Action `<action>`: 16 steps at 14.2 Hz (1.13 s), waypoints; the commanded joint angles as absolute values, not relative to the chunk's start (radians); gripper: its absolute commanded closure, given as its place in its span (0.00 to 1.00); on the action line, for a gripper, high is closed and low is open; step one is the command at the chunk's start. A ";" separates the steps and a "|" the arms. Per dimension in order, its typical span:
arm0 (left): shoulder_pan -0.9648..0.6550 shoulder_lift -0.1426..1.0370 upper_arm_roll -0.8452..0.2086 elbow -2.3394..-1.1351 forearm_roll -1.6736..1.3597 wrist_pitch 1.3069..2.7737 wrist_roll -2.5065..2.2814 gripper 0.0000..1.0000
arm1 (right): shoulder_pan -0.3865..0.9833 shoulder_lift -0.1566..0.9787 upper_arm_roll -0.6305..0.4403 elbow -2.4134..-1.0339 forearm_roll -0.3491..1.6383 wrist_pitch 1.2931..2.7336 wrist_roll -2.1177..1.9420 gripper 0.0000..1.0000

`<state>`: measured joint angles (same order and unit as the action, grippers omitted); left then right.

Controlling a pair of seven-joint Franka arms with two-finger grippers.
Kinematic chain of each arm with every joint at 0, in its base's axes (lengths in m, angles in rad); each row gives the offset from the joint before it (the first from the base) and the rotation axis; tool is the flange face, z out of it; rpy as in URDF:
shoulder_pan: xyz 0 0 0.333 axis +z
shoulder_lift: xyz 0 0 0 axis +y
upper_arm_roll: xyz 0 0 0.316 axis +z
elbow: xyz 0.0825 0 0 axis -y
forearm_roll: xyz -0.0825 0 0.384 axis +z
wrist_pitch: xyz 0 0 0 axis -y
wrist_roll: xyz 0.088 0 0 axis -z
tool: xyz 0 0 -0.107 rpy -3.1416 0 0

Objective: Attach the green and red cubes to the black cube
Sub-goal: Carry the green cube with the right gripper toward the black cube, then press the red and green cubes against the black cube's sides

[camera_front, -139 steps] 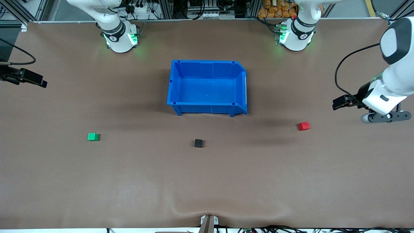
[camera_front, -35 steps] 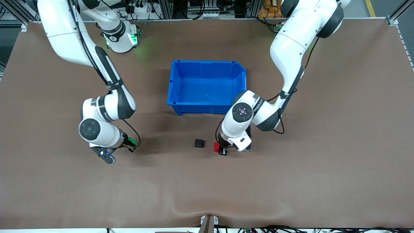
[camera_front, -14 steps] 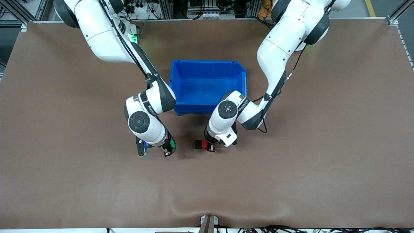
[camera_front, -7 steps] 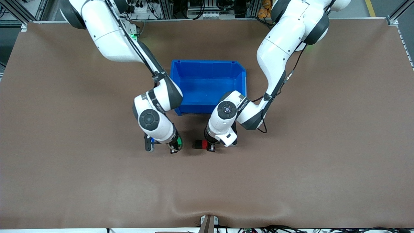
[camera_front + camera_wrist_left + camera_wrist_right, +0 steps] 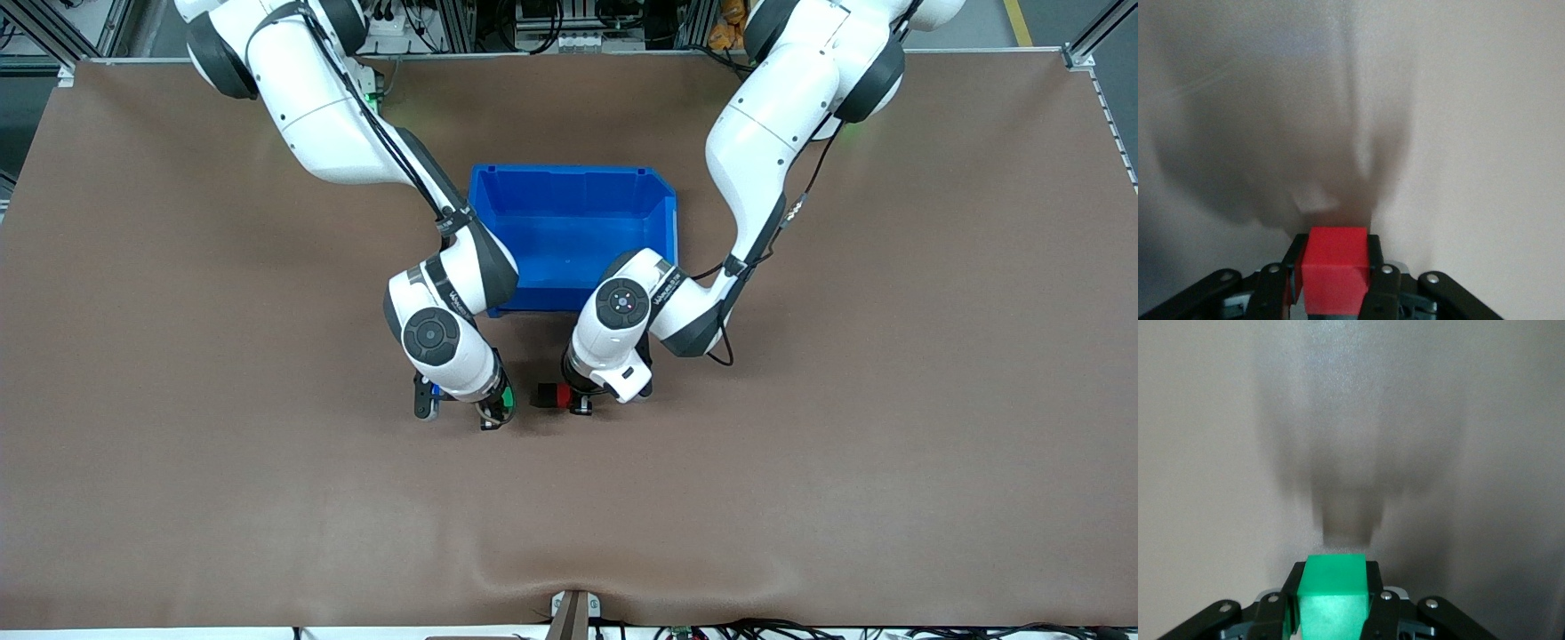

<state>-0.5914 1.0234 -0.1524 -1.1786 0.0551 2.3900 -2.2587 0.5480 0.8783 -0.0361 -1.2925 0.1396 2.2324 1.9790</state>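
Lowest in the front view, just below centre: right gripper (image 5: 498, 411), pads closed on the green cube (image 5: 507, 398), matte and solid-coloured, with only an edge of it showing past the white wrist. In the right wrist view, green cube (image 5: 1333, 599) at lower centre, clamped between black fingers (image 5: 1371, 587), one flat face up toward the camera, edges square to the fingers, over plain brown table (image 5: 1458, 420) with a soft shadow above it in frame.

Slightly higher and nearer centre in the front view: left gripper (image 5: 573, 402), clamped on the red cube (image 5: 561, 396), and touching it on the side toward the right arm's end, the black cube (image 5: 541, 396); pair lined up in a row across the frame. In the left wrist view, red cube (image 5: 1335, 277) at lower centre, gripped between black fingers (image 5: 1373, 257), faces flat and matte.

Above those, at centre frame: blue bin (image 5: 569, 178), smooth plastic, rectangular, long axis across the frame, on the brown table (image 5: 889, 444).
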 commanded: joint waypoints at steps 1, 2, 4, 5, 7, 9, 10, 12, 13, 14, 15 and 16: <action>-0.606 1.039 -0.137 -1.157 0.052 2.365 -2.258 0.00 | 0.551 0.902 -0.037 -1.259 0.169 2.223 1.996 1.00; -0.606 1.029 -0.138 -1.157 0.052 2.364 -2.246 0.00 | 0.554 0.911 -0.037 -1.259 0.179 2.224 1.996 1.00; -0.597 1.014 -0.140 -1.158 0.052 2.361 -2.234 0.00 | 0.555 0.917 -0.037 -1.259 0.186 2.246 1.996 1.00; -0.592 1.008 -0.140 -1.160 0.052 2.356 -2.215 0.00 | 0.557 0.919 -0.037 -1.259 0.187 2.253 1.996 1.00; -0.580 0.991 -0.141 -1.161 0.052 2.327 -2.182 0.00 | 0.569 0.930 -0.035 -1.259 0.187 2.258 1.997 1.00; -0.566 0.965 -0.141 -1.161 0.049 2.278 -2.131 0.00 | 0.575 0.939 -0.035 -1.259 0.201 2.284 1.997 1.00; -0.555 0.953 -0.144 -1.161 0.048 2.258 -2.109 0.00 | 0.581 0.942 -0.035 -1.259 0.209 2.293 1.997 1.00; -0.525 0.924 -0.153 -1.161 0.045 2.209 -2.056 0.00 | 0.591 0.950 -0.035 -1.259 0.218 2.296 1.997 1.00; -0.512 0.916 -0.155 -1.161 0.044 2.189 -2.036 0.00 | 0.592 0.950 -0.035 -1.259 0.219 2.296 1.997 1.00; -0.511 0.902 -0.153 -1.161 0.044 2.175 -2.014 0.00 | 0.594 0.951 -0.035 -1.259 0.219 2.296 1.996 1.00; -0.503 0.891 -0.152 -1.161 0.046 2.168 -1.994 0.00 | 0.594 0.956 -0.035 -1.259 0.219 2.298 1.997 1.00; -0.486 0.875 -0.153 -1.163 0.046 2.154 -1.967 0.00 | 0.594 0.957 -0.035 -1.258 0.219 2.302 1.997 1.00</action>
